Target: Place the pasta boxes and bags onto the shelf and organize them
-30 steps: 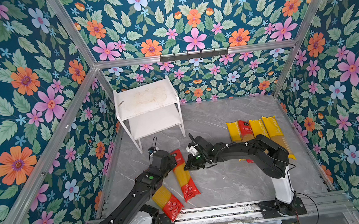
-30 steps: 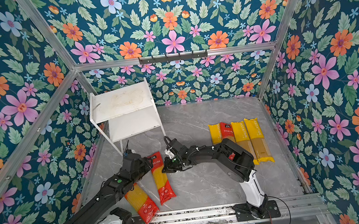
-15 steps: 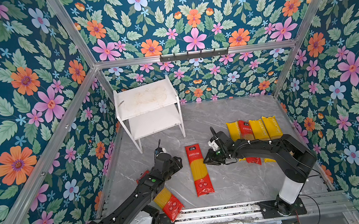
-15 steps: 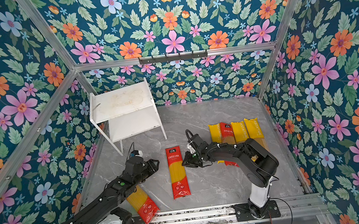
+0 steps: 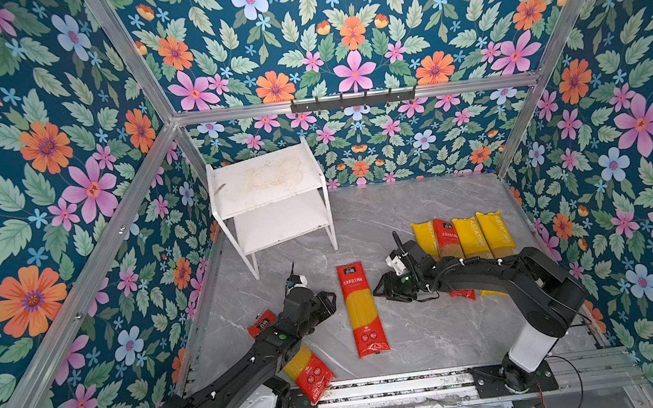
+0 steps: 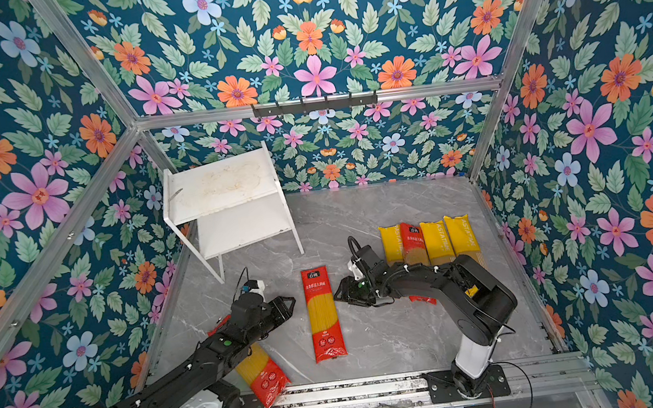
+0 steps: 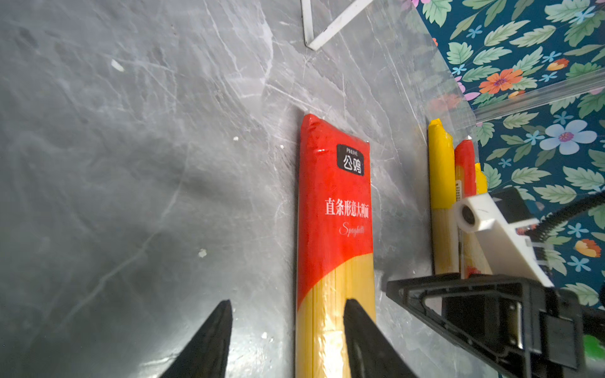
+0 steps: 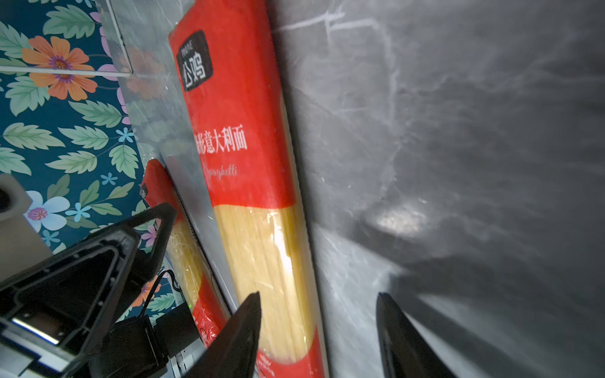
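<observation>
A red-ended spaghetti bag lies flat on the grey floor between my two grippers, touched by neither. My left gripper hangs open just left of it. My right gripper hangs open just to its right. Its clear middle shows in both wrist views. A second red-ended bag lies partly hidden under my left arm. Three yellow-ended bags and one red-ended bag lie in a row at the right. Both tiers of the white shelf are bare.
Floral walls with aluminium posts close in the floor on three sides. A black hook rail runs along the back wall. The shelf's thin front leg stands close to my left gripper. A metal rail lines the front edge.
My right gripper has pulled the red-ended bag rightward away from my left arm, let go of it, opened and drawn back to the right. The left gripper has moved a little to the front right and down.
</observation>
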`<state>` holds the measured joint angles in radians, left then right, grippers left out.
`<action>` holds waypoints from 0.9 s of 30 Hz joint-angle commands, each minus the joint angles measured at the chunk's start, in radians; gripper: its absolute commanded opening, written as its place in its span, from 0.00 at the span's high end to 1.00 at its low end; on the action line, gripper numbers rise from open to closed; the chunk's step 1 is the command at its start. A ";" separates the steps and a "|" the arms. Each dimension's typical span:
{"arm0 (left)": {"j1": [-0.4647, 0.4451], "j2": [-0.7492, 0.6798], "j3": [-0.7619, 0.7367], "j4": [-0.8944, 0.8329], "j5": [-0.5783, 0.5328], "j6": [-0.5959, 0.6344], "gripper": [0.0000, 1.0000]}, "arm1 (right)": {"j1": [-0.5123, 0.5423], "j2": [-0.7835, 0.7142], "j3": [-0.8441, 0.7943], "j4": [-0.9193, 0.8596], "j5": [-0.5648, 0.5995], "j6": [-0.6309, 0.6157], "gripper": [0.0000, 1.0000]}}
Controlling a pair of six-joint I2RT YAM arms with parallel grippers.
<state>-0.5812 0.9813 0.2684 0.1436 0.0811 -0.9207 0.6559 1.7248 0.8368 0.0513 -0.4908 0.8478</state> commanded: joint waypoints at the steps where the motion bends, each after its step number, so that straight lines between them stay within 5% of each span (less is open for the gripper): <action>1: -0.012 0.027 -0.005 0.072 0.016 -0.009 0.45 | 0.002 0.032 0.004 0.102 -0.021 0.050 0.43; 9: -0.049 0.102 0.001 0.149 0.029 -0.018 0.50 | 0.070 0.156 0.083 0.178 -0.001 0.092 0.50; 15: -0.049 0.055 0.055 0.084 0.016 0.036 0.50 | 0.092 0.181 0.094 0.285 0.001 0.096 0.78; 19: -0.047 -0.013 0.098 0.031 0.016 0.073 0.46 | 0.092 0.144 0.056 0.393 0.008 0.082 0.91; 27: -0.043 -0.165 0.097 0.078 0.057 0.165 0.32 | 0.093 0.009 -0.039 0.525 0.043 -0.049 0.98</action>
<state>-0.6266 0.8536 0.3744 0.1890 0.1253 -0.8230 0.7479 1.7714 0.8158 0.4385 -0.4633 0.8742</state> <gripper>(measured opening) 0.671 0.072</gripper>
